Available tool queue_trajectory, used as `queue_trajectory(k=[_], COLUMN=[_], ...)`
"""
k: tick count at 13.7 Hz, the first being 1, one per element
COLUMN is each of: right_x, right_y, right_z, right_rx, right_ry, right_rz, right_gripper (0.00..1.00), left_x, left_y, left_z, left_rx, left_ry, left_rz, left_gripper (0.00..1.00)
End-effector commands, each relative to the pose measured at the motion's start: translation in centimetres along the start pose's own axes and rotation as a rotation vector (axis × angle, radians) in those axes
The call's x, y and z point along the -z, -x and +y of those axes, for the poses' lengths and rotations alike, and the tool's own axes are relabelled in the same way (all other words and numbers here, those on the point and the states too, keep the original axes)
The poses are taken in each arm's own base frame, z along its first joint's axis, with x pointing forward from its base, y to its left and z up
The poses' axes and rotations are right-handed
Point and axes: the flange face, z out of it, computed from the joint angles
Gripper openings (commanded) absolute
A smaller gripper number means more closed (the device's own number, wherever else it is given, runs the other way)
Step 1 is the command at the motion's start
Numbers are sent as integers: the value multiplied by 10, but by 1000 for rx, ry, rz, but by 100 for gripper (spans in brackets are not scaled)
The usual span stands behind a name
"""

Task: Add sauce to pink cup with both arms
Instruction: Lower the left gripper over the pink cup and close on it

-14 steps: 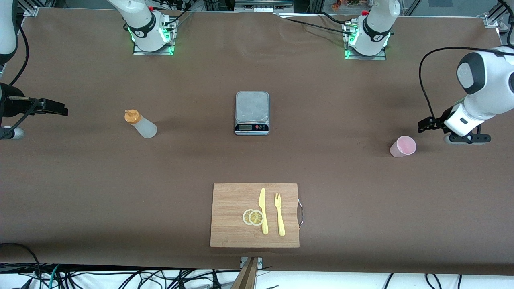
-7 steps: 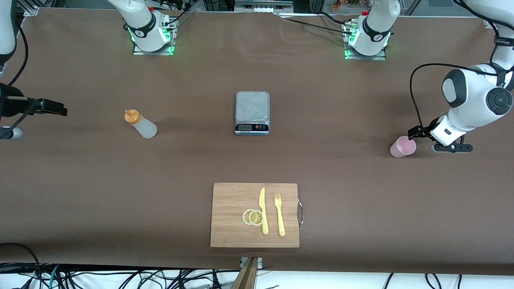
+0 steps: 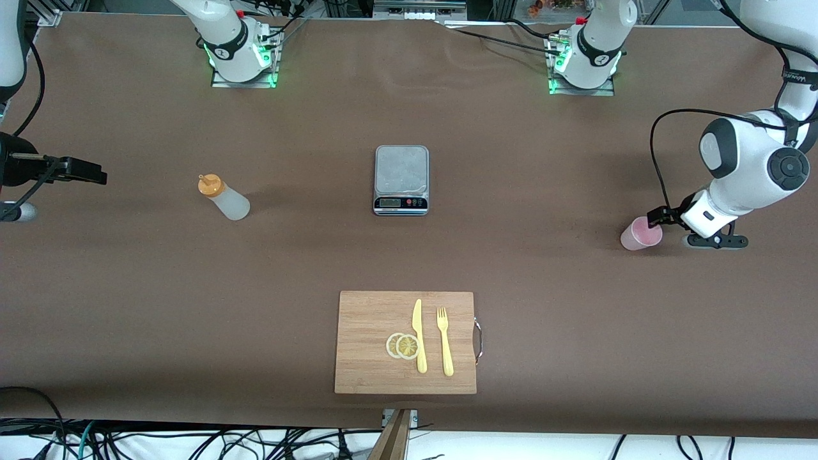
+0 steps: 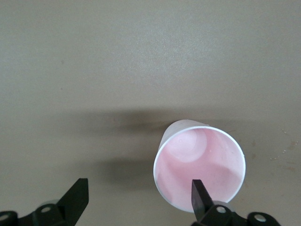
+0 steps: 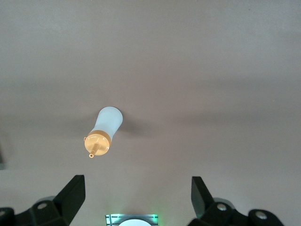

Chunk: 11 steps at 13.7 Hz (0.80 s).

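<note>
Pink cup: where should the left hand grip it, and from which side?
Grip the pink cup across its side wall, coming from the left arm's end of the table. It stands upright, round, handleless. The open left hand has one finger at the rim, so centre first.

Matt brown cloth-like tabletop (image 3: pixel 128 287); smooth pale-pink plastic cup (image 3: pixel 640 234); translucent whitish plastic squeeze bottle (image 3: pixel 227 199), orange cap; brushed-metal kitchen scale (image 3: pixel 401 179); pale wooden cutting board (image 3: pixel 367 342); yellow plastic knife (image 3: pixel 419 335) and fork (image 3: pixel 445 340).

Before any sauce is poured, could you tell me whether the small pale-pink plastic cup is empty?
Empty: the left wrist view looks straight into the small pale-pink plastic cup, showing only its bare pink bottom and walls.
</note>
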Motion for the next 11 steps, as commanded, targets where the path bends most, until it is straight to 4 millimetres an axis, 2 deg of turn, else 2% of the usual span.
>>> queue_trajectory(k=[1,4,7,10,11], right_x=[7,6,5,5,5], right_y=[2,1,0,0,0], right_z=[2,1,1,1,2], right_rx=[-8,-6,-6,-6,-7], right_ry=[0,0,0,-2,-2], right_rz=[8,8,5,5,5], right_gripper=[100,100,100,100,100], left_x=[-5,-11,-17,-18,-17], left_y=[-8,-9,-11,-13,-13], left_z=[-1,1,9,12,17], left_rx=[-24,-29,-34,-31,-40], left_ry=[-10,-8,-5,-6,-5], left_rz=[7,-2,-4,-1,-3], left_gripper=[85,62,46,9,0])
